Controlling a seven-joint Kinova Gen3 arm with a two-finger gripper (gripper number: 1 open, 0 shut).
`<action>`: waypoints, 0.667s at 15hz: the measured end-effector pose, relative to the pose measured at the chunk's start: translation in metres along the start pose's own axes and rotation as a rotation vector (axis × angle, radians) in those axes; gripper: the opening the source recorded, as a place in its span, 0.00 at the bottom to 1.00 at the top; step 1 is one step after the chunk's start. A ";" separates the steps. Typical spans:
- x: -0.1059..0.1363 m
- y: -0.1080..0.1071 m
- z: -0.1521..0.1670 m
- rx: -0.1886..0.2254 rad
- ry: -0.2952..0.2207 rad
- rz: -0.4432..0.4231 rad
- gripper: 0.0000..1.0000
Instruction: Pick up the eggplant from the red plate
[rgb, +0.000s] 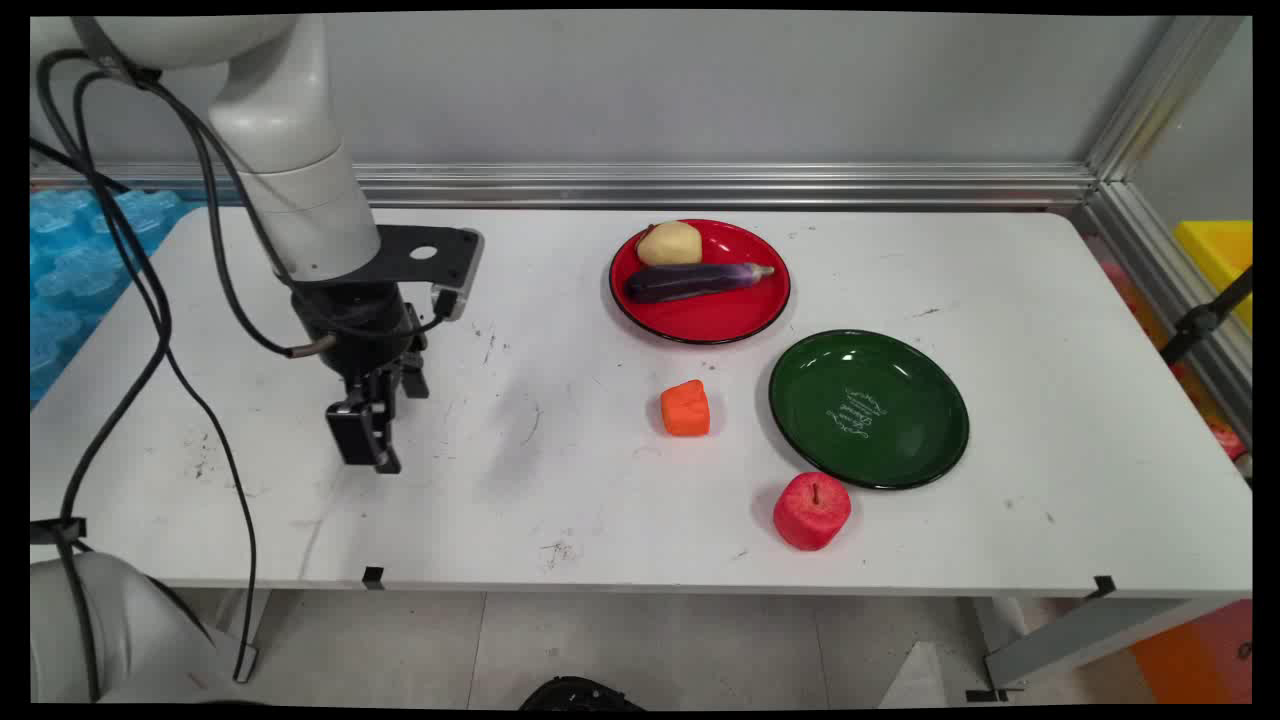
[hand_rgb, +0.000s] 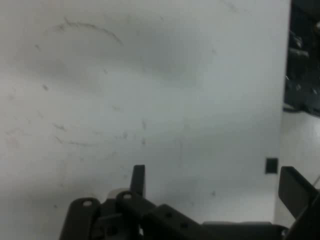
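Main view: two plates (rgb: 868, 408), four foods (rgb: 685, 408).

From my remote seat, the hand view shows only scuffed desk (hand_rgb: 150, 90); both plates and all the food fall outside it. The gripper (hand_rgb: 215, 187) is cut off by the bottom edge there. In the main view, the eggplant (rgb: 695, 281) hides the potato's (rgb: 669, 242) lower edge, and the green plate's (rgb: 868, 408) white lettering is too small to read

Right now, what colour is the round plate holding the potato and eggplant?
Red with a dark rim: the round plate shows best in the main view.
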 end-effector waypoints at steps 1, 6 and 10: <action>0.004 -0.003 0.001 0.007 0.011 -0.005 1.00; 0.044 -0.028 0.003 0.077 0.100 -0.007 1.00; 0.090 -0.060 0.000 0.153 0.190 -0.003 1.00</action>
